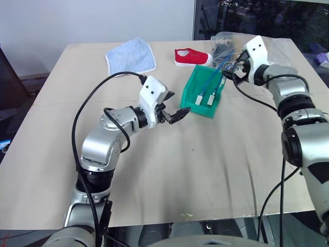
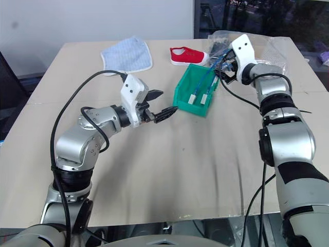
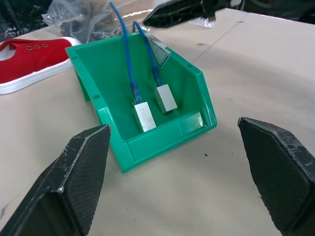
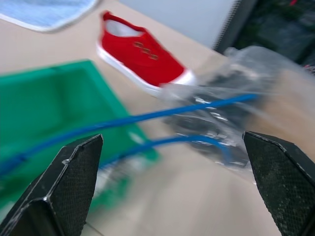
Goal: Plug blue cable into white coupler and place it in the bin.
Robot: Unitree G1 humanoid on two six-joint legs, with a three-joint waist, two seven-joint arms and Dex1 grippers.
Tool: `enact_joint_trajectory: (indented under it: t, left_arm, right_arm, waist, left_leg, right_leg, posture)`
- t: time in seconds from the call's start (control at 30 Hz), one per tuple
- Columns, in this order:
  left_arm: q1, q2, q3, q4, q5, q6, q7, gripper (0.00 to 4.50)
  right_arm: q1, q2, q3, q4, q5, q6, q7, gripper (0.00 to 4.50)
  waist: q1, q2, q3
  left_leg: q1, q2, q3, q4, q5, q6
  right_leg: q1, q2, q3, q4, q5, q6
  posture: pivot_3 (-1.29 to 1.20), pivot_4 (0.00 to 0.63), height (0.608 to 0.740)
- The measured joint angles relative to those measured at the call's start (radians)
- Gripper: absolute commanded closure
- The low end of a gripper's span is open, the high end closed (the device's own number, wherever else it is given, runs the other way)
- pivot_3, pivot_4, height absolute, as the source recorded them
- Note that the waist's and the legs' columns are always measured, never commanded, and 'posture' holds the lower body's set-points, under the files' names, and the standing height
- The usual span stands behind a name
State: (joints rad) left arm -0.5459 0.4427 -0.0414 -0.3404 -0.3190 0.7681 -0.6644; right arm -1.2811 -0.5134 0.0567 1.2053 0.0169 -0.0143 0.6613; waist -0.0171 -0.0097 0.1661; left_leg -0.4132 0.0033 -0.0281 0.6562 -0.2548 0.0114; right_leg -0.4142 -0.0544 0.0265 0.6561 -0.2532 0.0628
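The green bin (image 1: 192,101) stands on the table right of centre. Inside it lie two blue cables (image 3: 129,64), side by side, each plugged into a white coupler (image 3: 144,117) resting on the bin's floor. I cannot tell which pair is the task's. Both cables trail out over the bin's back end towards my right gripper (image 1: 237,69). That gripper hovers just behind the bin and is open, with the cables (image 4: 147,118) running loose between its fingers. My left gripper (image 1: 177,104) is open just left of the bin's low front, holding nothing.
A red shoe (image 1: 193,56) lies behind the bin. A blue cloth (image 1: 131,55) sits at the back left. A clear plastic bag (image 1: 226,41) with dark contents lies at the back right, close to my right gripper. Bare tabletop (image 1: 195,159) stretches in front.
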Motion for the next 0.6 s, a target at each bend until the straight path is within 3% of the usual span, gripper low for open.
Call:
enact_joint_trajectory:
  t: [0.17,0.23,0.37,0.47,0.6]
  left_arm:
    - [0.032,0.008,0.002,-0.002,0.000,-0.024,0.006,0.24]
    - [0.069,0.006,0.007,-0.007,-0.001,-0.051,0.008,0.24]
    - [0.228,0.001,0.037,-0.073,0.003,-0.128,0.039,0.24]
    - [0.314,-0.004,0.045,-0.090,0.006,-0.151,0.060,0.24]
    - [0.583,-0.041,0.079,-0.165,0.007,-0.266,0.090,0.24]
  right_arm:
    - [0.158,-0.066,-0.078,-0.185,0.059,-0.022,0.084,0.03]
    - [0.284,-0.072,-0.120,-0.347,0.128,0.003,0.145,0.03]
    - [0.637,-0.070,-0.198,-0.744,0.282,0.069,0.221,0.03]
    - [0.795,-0.069,-0.220,-0.882,0.339,0.117,0.239,0.03]
    - [1.150,-0.059,-0.291,-1.199,0.469,0.224,0.240,0.03]
  waist:
    - [0.001,0.000,0.000]
    - [0.000,0.000,0.000]
    - [0.004,0.000,-0.001]
    - [0.007,0.000,-0.001]
    - [0.006,0.000,-0.001]
  left_leg:
    - [-0.001,0.000,-0.001,0.000,0.000,0.000]
    - [-0.001,0.001,-0.001,0.000,0.000,0.000]
    - [-0.001,0.002,-0.002,-0.001,0.000,0.000]
    - [-0.001,0.002,-0.001,0.000,0.000,0.001]
    - [0.005,0.002,-0.001,0.006,-0.003,0.006]
  right_leg:
    - [0.000,0.000,-0.001,-0.001,0.000,0.000]
    - [0.000,0.000,-0.001,0.000,0.000,0.000]
    - [0.001,0.000,-0.001,0.000,0.000,0.000]
    - [0.001,-0.001,-0.001,0.000,0.000,0.000]
    - [0.006,-0.001,0.000,0.002,0.000,0.000]
  posture:
    - [0.00,0.150,0.740]
    - [0.00,0.150,0.740]
    - [0.00,0.150,0.740]
    - [0.00,0.150,0.740]
    - [0.00,0.150,0.740]
